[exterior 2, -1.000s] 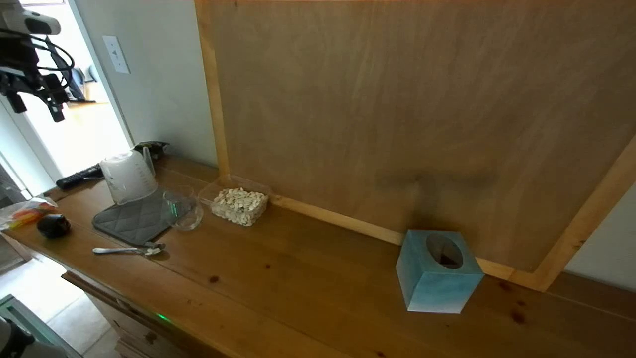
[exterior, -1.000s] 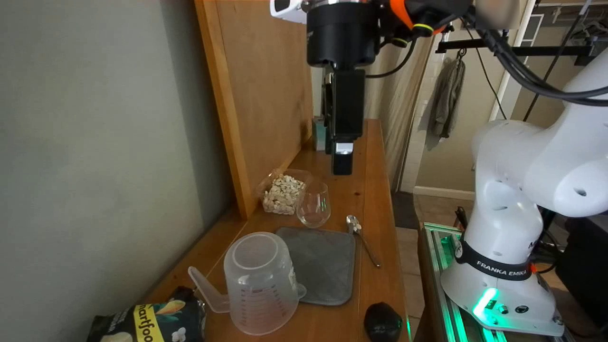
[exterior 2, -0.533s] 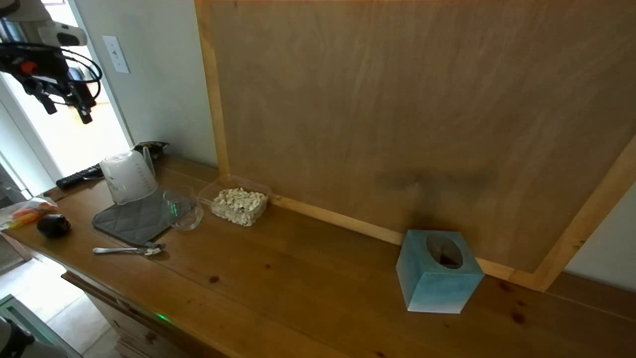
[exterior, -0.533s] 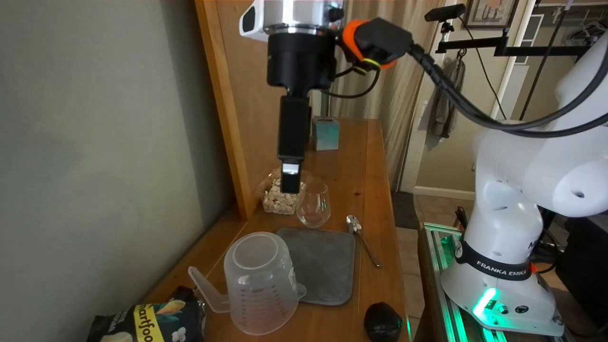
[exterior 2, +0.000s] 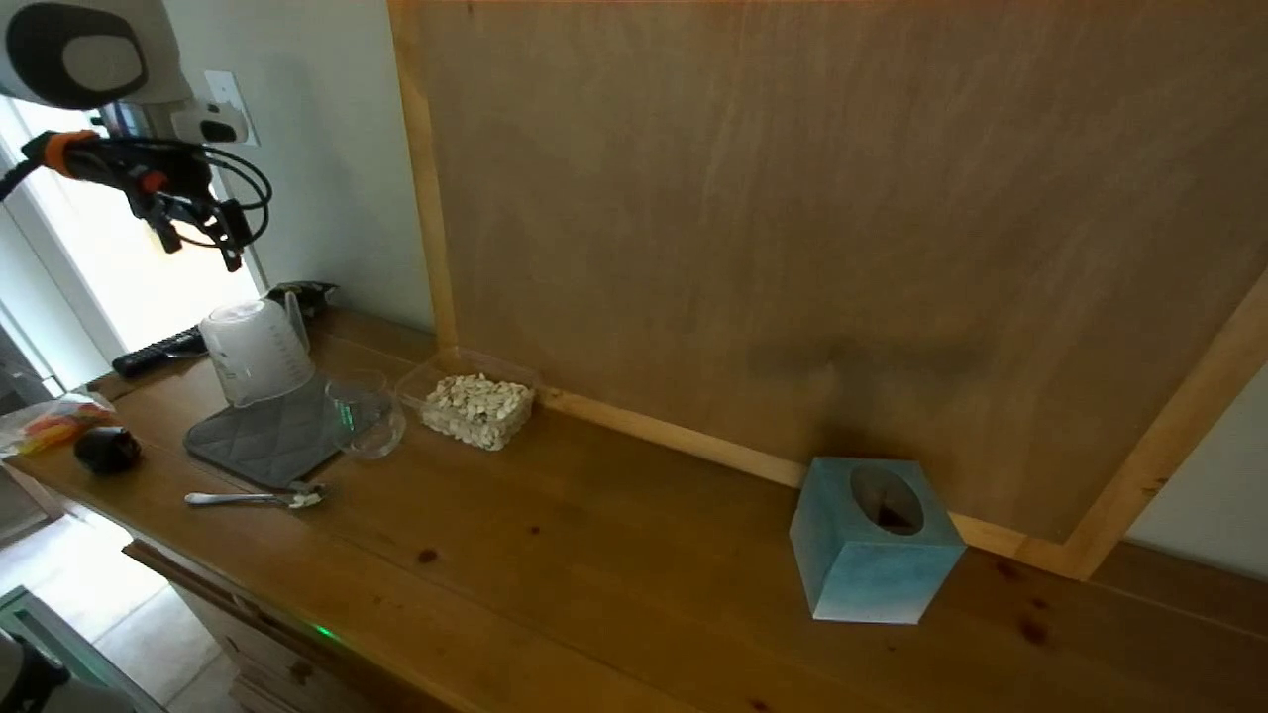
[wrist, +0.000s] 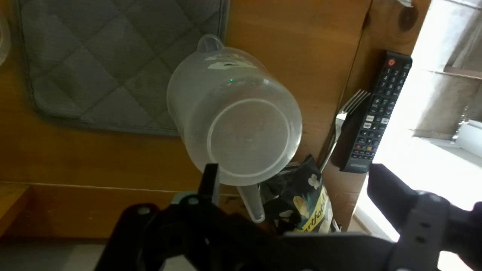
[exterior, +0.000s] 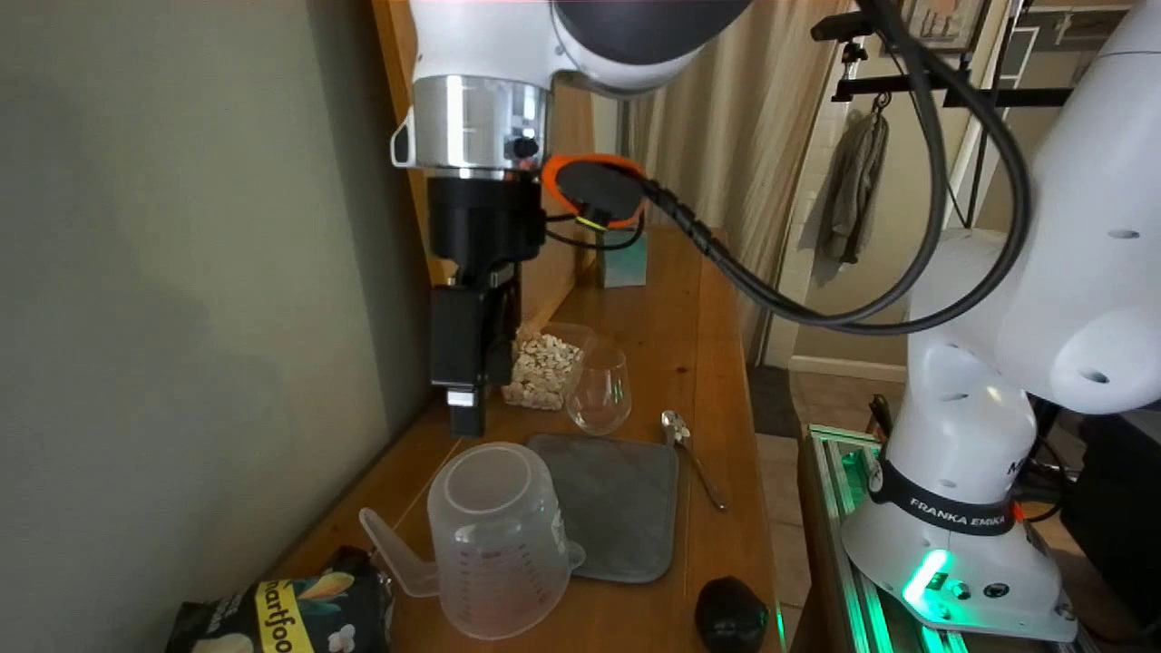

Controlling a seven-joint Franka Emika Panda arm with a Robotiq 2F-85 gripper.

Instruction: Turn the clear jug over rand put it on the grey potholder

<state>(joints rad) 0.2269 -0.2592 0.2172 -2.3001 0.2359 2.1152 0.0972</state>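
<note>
The white arm [exterior: 1052,345] has just swung across and dipped, which I take to mean the approach is nearly done, with grasping, turning and placing all ahead. The clear jug [exterior: 497,544] stands base up beside the grey potholder [exterior: 621,508] (its spout [wrist: 209,43] seems to reach over the edge, though whether it rests there I can't tell), so turning it should bring it upright. Above and near it, apart, hangs the pincer [wrist: 293,171], spread wide around nothing.

A tall wooden panel [exterior 2: 792,218] backs the bench [exterior 2: 594,594], and a curtain [exterior: 726,136] hangs beyond. Along the wood sit a blue box [exterior 2: 872,564], a black snack bag [exterior: 299,608], a tub [exterior 2: 466,433] of pale flakes [exterior 2: 480,401], a clear glass [exterior: 599,399] and a spoon [exterior: 697,466].
</note>
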